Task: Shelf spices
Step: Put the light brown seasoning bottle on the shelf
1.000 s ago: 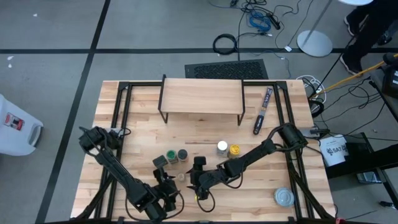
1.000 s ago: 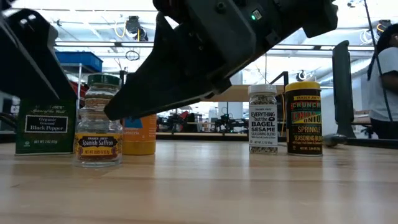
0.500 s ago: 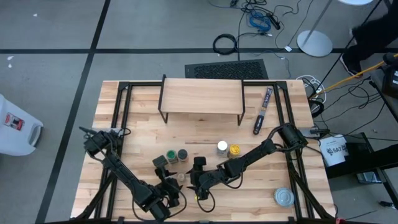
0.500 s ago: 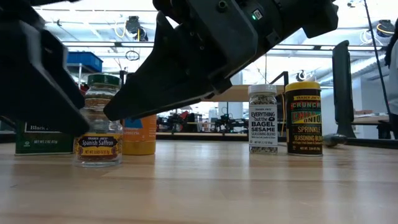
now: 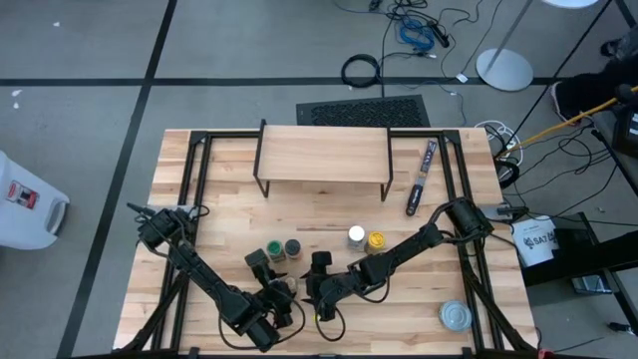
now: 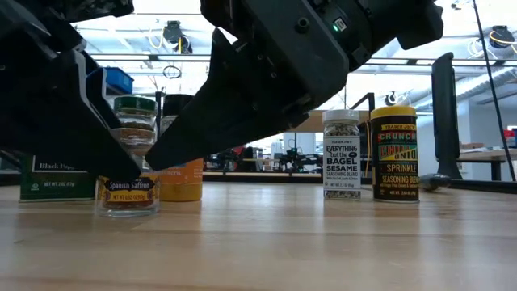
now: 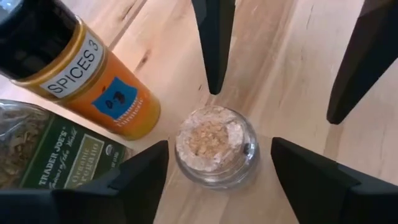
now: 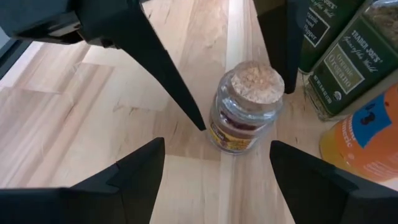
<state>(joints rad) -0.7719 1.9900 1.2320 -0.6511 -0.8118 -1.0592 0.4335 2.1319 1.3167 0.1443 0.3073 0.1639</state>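
Note:
A small clear saffron jar (image 7: 214, 144) with a cork top stands on the table near its front edge. My left gripper (image 7: 219, 149) is open, one finger on each side of the jar, and I see no touch. My right gripper (image 8: 217, 143) is open too and faces the same jar (image 8: 245, 109) from the other side. Just beyond stand an orange jar (image 7: 93, 74), a dark pepper tin (image 6: 56, 178) and a green-lidded jar (image 5: 276, 249). A white-lidded jar (image 6: 341, 153) and a yellow-lidded jar (image 6: 394, 153) stand to the right. The shelf (image 5: 324, 155) stands at the table's far side.
A long thin tool with a black handle lies right of the shelf. A flat round silver tin (image 5: 456, 316) sits at the near right corner. Black frame rails (image 5: 194, 170) run along the table's left and right sides. Bare wood lies between the jars and the shelf.
My left gripper has come down and toward the table's right, closing in on the saffron jar. In the low view its dark finger now stands in front of the pepper tin and part of the jar. The jars have stayed where they were.

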